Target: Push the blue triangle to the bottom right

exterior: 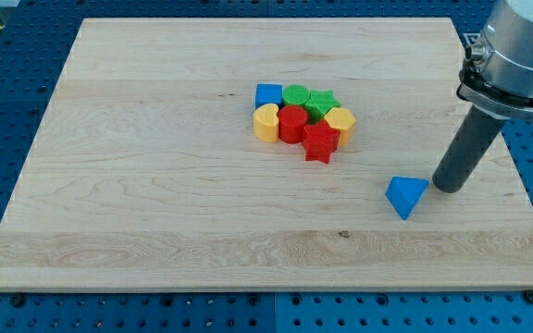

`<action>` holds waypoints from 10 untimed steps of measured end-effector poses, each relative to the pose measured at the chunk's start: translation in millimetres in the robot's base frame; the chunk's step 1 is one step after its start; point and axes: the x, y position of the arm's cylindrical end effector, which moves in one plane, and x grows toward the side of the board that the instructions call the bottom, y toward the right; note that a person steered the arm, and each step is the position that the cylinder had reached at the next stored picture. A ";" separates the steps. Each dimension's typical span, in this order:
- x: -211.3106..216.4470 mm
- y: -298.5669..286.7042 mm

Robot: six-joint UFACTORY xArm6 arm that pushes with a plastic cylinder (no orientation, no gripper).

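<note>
The blue triangle (405,196) lies on the wooden board (155,185) toward the view's lower right, apart from the other blocks. My tip (449,188) rests on the board just to the right of the triangle and slightly above it, with a small gap between them. The dark rod rises from it up to the arm's grey body at the view's top right.
A tight cluster sits near the board's middle: a blue cube (267,94), a green cylinder (295,96), a green star (321,104), a yellow heart (266,122), a red cylinder (292,123), a red star (320,142) and a yellow block (340,122).
</note>
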 end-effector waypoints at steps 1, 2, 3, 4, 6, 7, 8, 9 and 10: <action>-17.2 -21.3; -14.5 -64.6; -0.9 -79.9; 22.2 -48.5; 45.0 -20.7; 41.4 -60.5; 58.4 -67.9; 85.9 -51.7; 95.4 -15.2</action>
